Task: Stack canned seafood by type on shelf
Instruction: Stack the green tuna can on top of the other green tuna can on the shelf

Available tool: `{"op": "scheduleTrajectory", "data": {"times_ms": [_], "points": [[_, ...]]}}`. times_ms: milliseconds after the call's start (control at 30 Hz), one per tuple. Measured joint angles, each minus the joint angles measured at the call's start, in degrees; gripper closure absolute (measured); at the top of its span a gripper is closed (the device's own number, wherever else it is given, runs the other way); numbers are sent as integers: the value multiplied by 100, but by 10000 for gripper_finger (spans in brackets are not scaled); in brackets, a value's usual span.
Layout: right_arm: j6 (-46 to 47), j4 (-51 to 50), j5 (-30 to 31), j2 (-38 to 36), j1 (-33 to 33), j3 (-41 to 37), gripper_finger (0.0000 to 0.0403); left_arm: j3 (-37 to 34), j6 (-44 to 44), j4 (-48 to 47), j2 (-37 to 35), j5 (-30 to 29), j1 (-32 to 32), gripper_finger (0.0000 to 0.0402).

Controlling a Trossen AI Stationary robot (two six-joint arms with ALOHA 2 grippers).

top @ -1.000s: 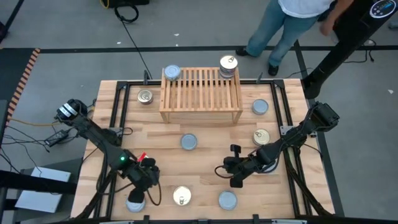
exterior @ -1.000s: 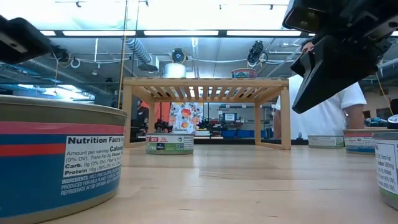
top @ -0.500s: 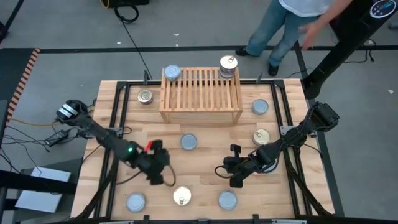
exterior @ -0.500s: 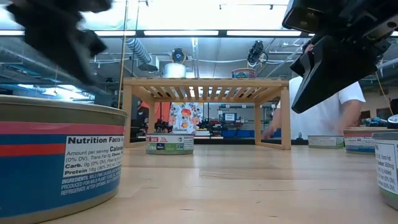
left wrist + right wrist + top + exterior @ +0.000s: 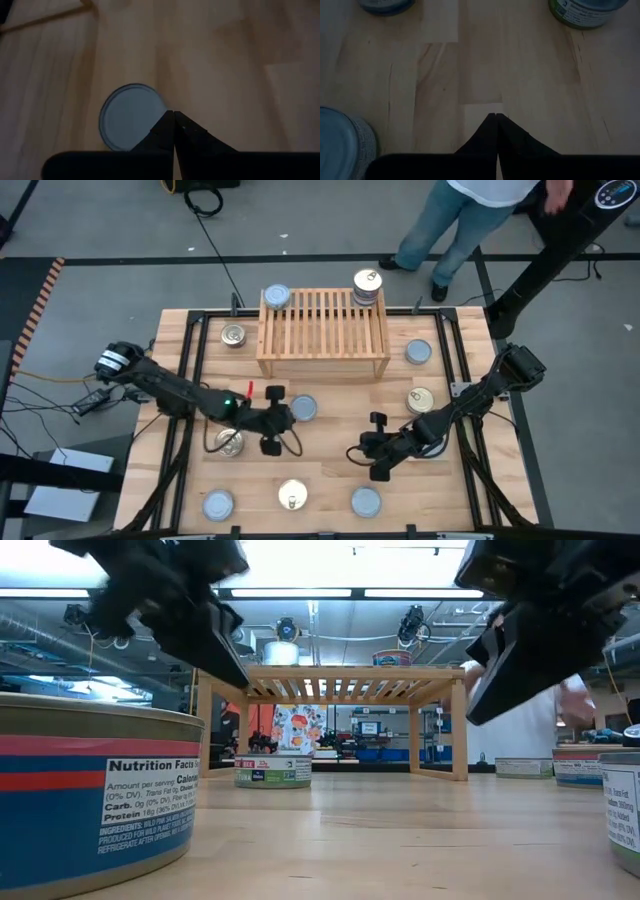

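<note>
Shelf (image 5: 323, 330) at far-centre of tabletop (image 5: 330, 480); single tin (image 5: 276, 297) on its left end, tin stack (image 5: 367, 286) on right end. Other tins (image 5: 304, 408) scattered in front & both sides. Person (image 5: 470, 220) behind tabletop.

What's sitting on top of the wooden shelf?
On the shelf sit a silver-lidded tin at one back corner and a stack of tins with a gold lid on top at the other. How many tins the stack holds is hidden from above.

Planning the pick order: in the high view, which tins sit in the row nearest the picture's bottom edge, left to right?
round silvery-blue-lidded metal tin → round golden pull-tab metal tin → second round silvery-blue-lidded metal tin
</note>
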Motion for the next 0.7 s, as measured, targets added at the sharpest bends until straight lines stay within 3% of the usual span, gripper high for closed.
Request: {"op": "scheduleTrajectory", "data": {"times_ms": [233,700], "points": [[20,215,2,4,-7,-182,389,-2,135,423,639,-268,408,396],[-19,250,13,7,-11,-190,389,232,146,520,1297,844,385,397]]}}
